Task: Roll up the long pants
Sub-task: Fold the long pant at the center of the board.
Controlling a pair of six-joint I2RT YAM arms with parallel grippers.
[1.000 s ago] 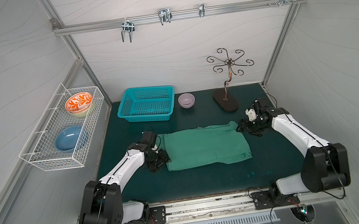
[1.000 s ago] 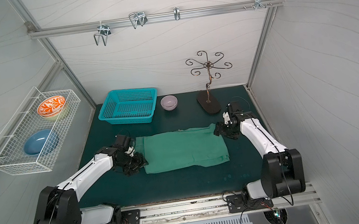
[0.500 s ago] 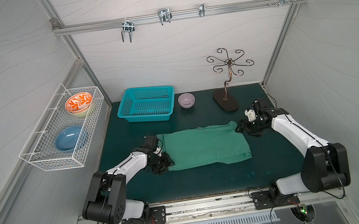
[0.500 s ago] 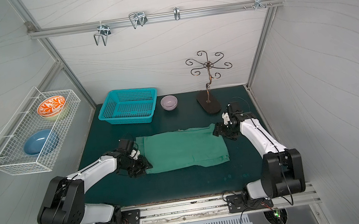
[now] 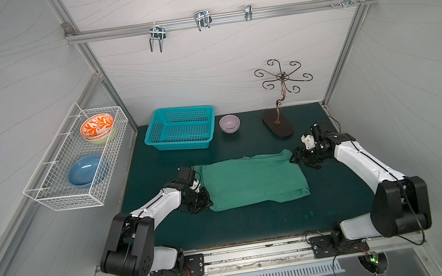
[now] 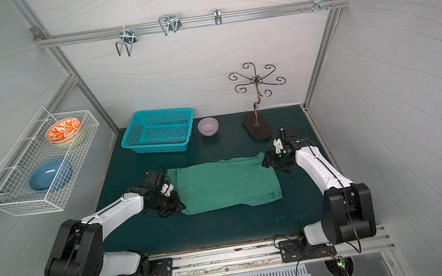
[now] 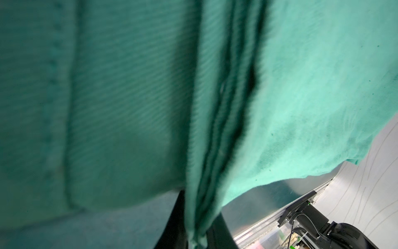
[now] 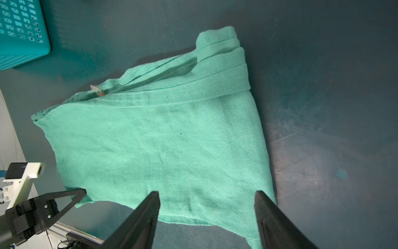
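Green soft cloth long pants (image 5: 251, 179), folded into a flat slab, lying mid-way on the dark teal mat (image 5: 254, 227) between both arms. Left gripper (image 5: 200, 202) at the near left edge, jaws pinched on a bunched fold of cloth. Right gripper (image 5: 298, 159) over the far right corner, jaws wide apart, holding nothing. Likely risks: catching only the top layers and peeling the stack apart, or pulling one side alone and skewing the roll.
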